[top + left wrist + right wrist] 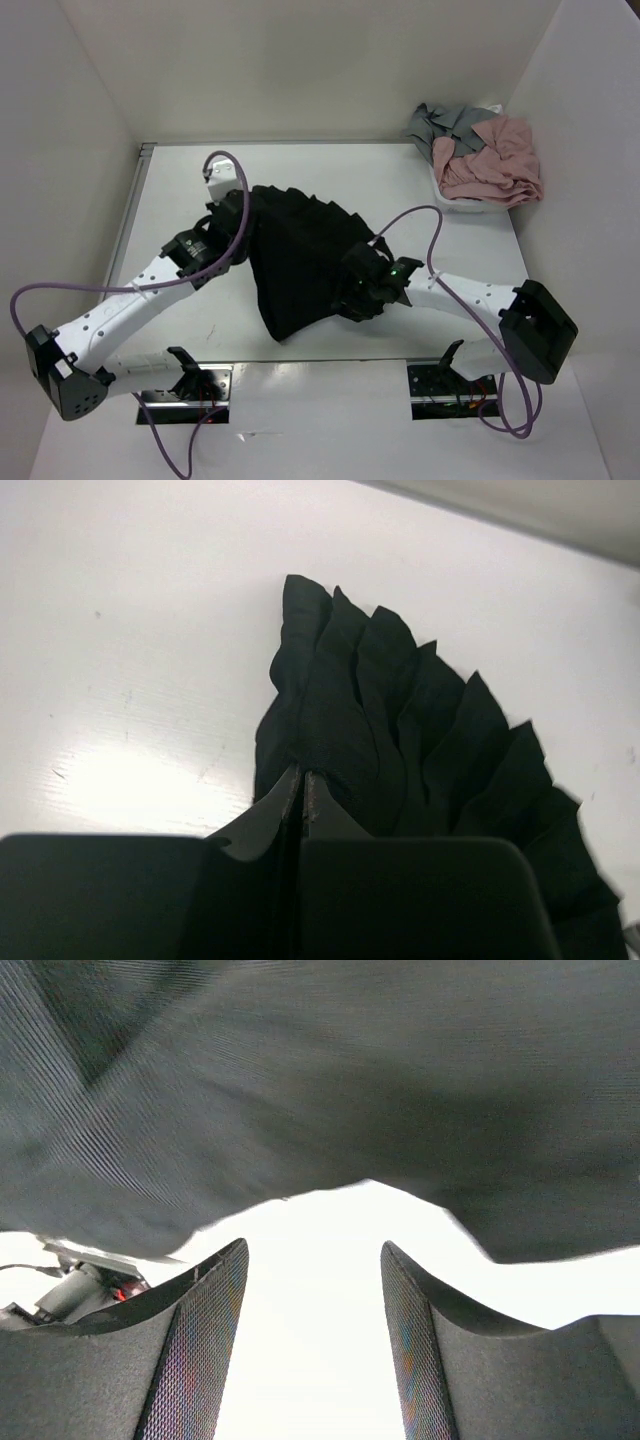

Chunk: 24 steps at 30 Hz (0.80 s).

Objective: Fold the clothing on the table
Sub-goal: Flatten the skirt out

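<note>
The clothing (pixel 300 260) is a black pleated garment bunched in the middle of the white table (pixel 180 190). My left gripper (pixel 234 216) is at its upper left edge. In the left wrist view this gripper (pixel 302 775) is shut on the clothing (pixel 400 720), whose pleats fan out from the fingertips. My right gripper (pixel 353 290) sits at the garment's right side. In the right wrist view it (pixel 314 1245) is open with only bright table between its fingers. The clothing (pixel 350 1080) hangs just beyond the tips.
A white bin (pixel 462 205) at the table's back right corner holds a pink garment (pixel 497 160) and a grey garment (pixel 448 122). White walls enclose the table on three sides. A thin metal rim (pixel 130 215) runs along the left edge.
</note>
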### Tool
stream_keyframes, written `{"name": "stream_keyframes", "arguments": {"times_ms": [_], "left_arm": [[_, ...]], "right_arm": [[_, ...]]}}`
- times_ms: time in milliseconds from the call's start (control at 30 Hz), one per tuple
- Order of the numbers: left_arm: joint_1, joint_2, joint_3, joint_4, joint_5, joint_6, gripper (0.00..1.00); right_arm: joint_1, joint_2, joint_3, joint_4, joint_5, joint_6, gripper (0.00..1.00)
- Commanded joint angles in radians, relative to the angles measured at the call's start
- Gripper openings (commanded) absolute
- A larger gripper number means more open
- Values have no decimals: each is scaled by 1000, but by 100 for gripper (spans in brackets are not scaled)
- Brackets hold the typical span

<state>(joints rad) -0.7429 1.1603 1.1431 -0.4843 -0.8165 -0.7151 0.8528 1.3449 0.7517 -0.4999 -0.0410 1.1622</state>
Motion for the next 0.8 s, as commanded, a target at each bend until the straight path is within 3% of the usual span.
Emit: {"name": "stream_keyframes", "arguments": {"times_ms": [0,233,400,767], "left_arm": [[78,5,41,87,16,-47,0],[119,6,-5,110,60,-69,0],[129,-16,-23,110,69,-69,0],[129,-47,-42,110,69,-60,0]], "right_arm": [[3,-13,43,-26,15,-53,61],[3,29,12,26,58,-32,62],[3,140,119,26,116,-74,64],[-170,152,253,57,98,-199,64]]}}
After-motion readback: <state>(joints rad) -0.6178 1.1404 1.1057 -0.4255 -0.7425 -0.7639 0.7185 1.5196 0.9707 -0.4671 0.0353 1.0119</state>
